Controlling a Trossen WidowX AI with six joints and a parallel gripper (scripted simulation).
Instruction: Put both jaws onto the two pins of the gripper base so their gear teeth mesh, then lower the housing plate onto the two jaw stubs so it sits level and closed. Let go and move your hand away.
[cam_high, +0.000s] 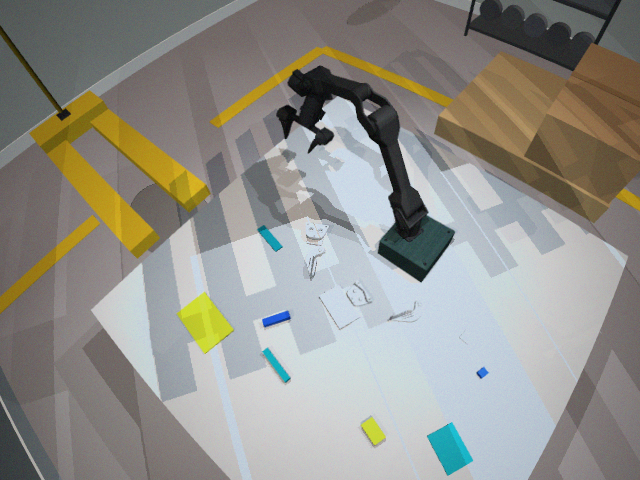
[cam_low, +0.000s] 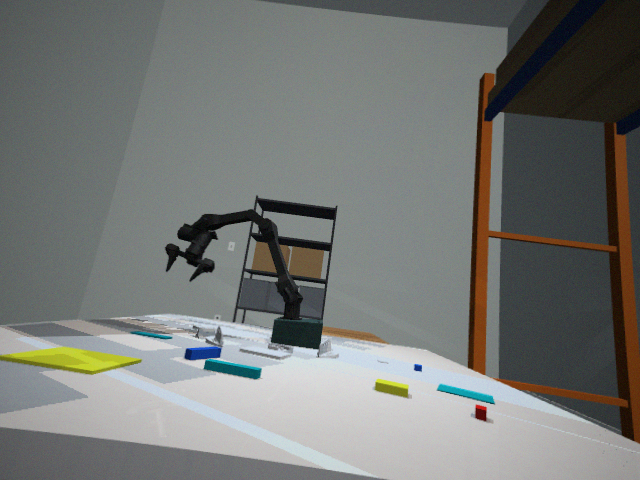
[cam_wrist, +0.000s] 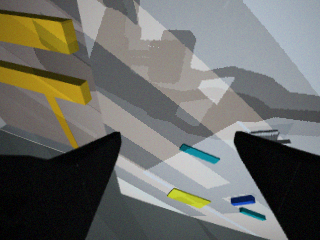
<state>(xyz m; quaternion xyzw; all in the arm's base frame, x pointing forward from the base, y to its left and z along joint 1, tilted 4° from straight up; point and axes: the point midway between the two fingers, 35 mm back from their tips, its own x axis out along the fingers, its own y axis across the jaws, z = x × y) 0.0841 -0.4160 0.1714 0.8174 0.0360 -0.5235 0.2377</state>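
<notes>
My gripper is open and empty, high above the table's back part and away from the white parts. One white part with round features lies at the back. A white toothed jaw is just in front of it. Another white part lies by a flat white plate. A second white jaw lies apart to the right. Which part is the base and which the housing plate is too faint to tell. The jaws are apart from each other.
Teal bars, a blue bar and a yellow plate lie left. A yellow block, a teal block, a small blue cube and a red cube lie elsewhere on the table.
</notes>
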